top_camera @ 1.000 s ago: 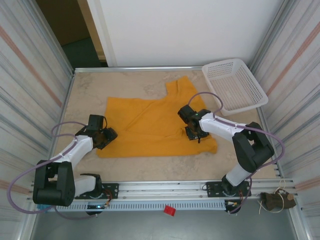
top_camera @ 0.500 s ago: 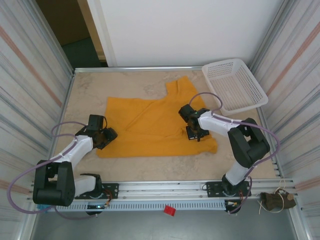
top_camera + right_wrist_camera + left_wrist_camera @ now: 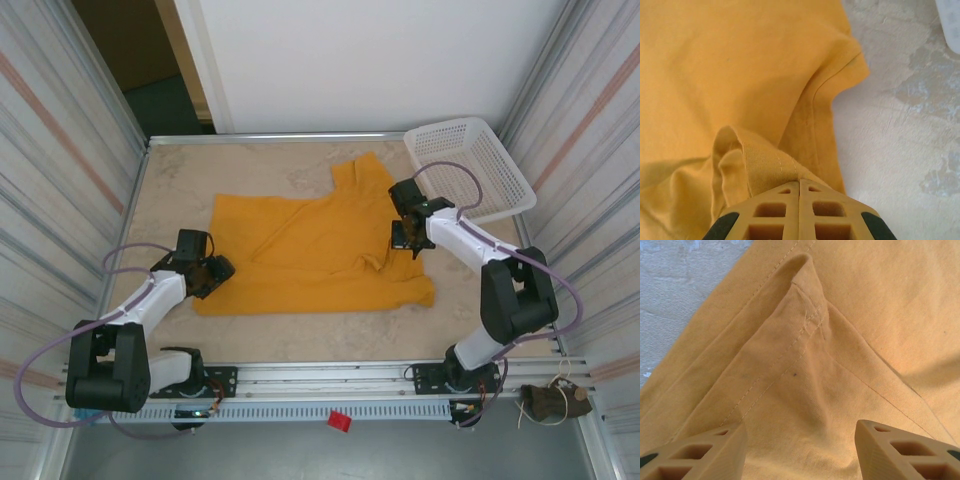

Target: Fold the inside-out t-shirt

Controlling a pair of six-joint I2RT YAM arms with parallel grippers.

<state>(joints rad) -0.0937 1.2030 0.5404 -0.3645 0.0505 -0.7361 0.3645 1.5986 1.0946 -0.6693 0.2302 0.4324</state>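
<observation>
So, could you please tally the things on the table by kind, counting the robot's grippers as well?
mustard t-shirt: 1
white plastic basket: 1
grippers: 2 (left gripper, open over the cloth; right gripper, shut on a fold of the shirt)
Total: 4

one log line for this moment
left pincer: open over mustard-yellow cotton t-shirt | right pincer: shut on a pinched fold of it

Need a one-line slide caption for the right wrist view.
Right gripper, fingers shut on a pinched fold of the mustard t-shirt, with bare marbled table alongside.
</observation>
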